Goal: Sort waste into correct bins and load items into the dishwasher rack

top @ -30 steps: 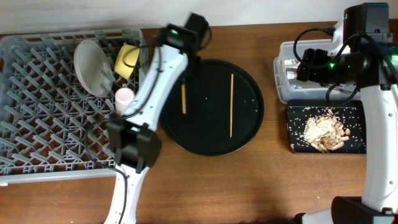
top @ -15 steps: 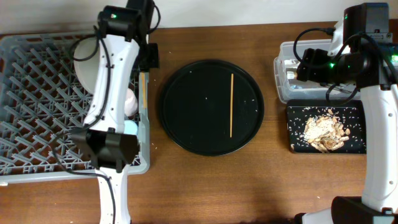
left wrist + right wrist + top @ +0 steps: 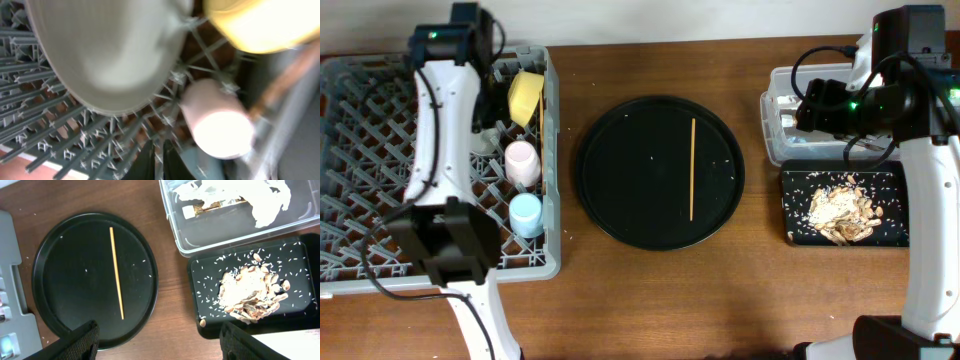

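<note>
The grey dishwasher rack (image 3: 380, 200) holds the yellow bowl (image 3: 525, 97), pink cup (image 3: 520, 160) and blue cup (image 3: 525, 213). My left arm (image 3: 445, 110) reaches over it and hides most of the plate (image 3: 110, 50). In the left wrist view the left gripper (image 3: 156, 160) is shut above the lattice, with nothing visible between its fingers. A blurred brown streak (image 3: 285, 80) beside the pink cup (image 3: 217, 125) may be a chopstick. One chopstick (image 3: 692, 170) lies on the round black tray (image 3: 620, 200). My right gripper (image 3: 162, 345) hangs open, empty, above the table.
The clear tub (image 3: 172, 225) at the right holds white napkins (image 3: 260, 200) and a wrapper. In front of it the shallow black tray (image 3: 200, 280) carries tan food scraps (image 3: 250, 292) and scattered grains. Bare wooden table lies between the round tray and both bins.
My left arm swung left from the round tray to over the rack, taking one chopstick off the tray. The blue cup, covered before, now shows. The right arm stayed still.
</note>
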You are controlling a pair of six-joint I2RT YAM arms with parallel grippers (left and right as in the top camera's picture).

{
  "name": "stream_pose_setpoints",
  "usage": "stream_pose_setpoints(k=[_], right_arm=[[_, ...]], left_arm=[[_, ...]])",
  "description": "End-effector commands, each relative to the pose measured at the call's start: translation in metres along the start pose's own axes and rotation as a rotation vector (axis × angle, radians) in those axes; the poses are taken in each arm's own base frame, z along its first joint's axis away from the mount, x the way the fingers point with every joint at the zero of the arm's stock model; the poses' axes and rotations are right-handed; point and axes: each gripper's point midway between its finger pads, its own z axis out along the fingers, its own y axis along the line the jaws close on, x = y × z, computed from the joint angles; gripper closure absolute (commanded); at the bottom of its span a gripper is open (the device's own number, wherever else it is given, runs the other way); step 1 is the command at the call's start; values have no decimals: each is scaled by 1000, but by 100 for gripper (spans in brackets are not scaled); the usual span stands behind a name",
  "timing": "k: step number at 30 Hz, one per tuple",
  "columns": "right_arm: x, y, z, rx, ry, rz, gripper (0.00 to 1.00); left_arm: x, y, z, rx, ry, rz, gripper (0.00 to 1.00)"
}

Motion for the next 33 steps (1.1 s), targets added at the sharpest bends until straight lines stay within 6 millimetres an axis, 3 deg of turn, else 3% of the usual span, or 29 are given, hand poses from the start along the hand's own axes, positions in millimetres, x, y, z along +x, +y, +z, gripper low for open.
stream_pose_setpoints(k=[1, 4, 9, 10, 13, 16, 19, 22, 26, 28, 33], right_arm=[[1, -1, 2, 0, 7, 11, 21], [1, -1, 2, 0, 6, 11, 22], [1, -1, 2, 0, 7, 11, 22], [1, -1, 2, 0, 7, 11, 22], [1, -1, 2, 0, 7, 11, 22], [1, 0, 2, 0, 7, 10, 21], [1, -1, 2, 0, 8, 10, 21], [1, -1, 2, 0, 8, 11, 21], [2, -1, 2, 1, 9, 11, 20], [3, -2, 2, 4, 16, 11, 14], [6, -3, 2, 13, 25, 12, 11]], left_arm=[[5, 6, 25, 23, 39, 1, 93], [-2, -3, 20, 76, 10, -2, 92], [-18, -28, -25, 223, -96, 35, 81], [-21, -39, -45, 276, -138, 58, 75], [-19, -68, -75, 384, -188, 132, 64], [-5, -108, -95, 488, -185, 213, 53], [12, -134, -95, 485, -125, 181, 50], [28, -174, -90, 502, -91, 198, 50], [51, -248, -77, 538, -95, 278, 46], [69, -288, -61, 525, -87, 274, 43], [93, -334, -38, 500, -101, 327, 43]])
